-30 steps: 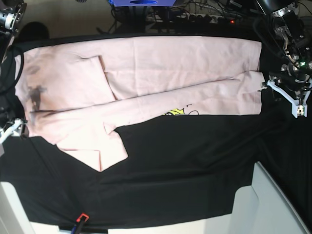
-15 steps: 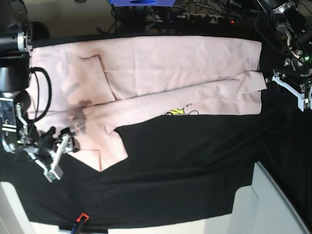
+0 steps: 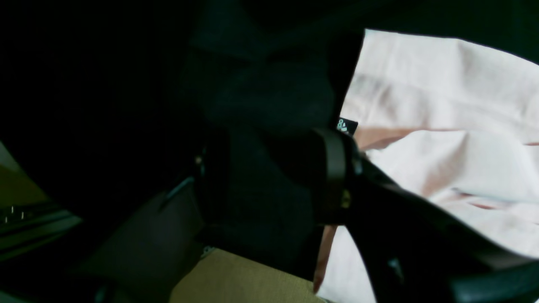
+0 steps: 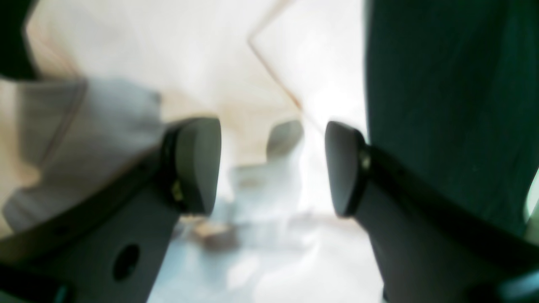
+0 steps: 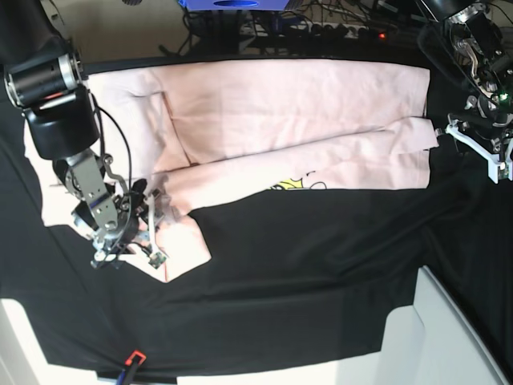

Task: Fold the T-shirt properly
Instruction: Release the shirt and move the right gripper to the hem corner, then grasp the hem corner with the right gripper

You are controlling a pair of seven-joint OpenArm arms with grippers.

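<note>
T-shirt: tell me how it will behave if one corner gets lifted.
The T-shirt will probably drape limply; it lies flat with soft creases and folded flaps. It looks light, thin cloth. Dragging it may bunch it on the black cloth, since wrinkles already show near the right gripper.

right gripper (image 4: 273, 168): jaws apart, pointed down | left gripper (image 5: 481, 152): raised, opening unclear

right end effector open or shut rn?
Open. In the right wrist view the right end effector has its two fingertips standing clearly apart over the T-shirt, with pink fabric visible in the gap and nothing pinched.
</note>
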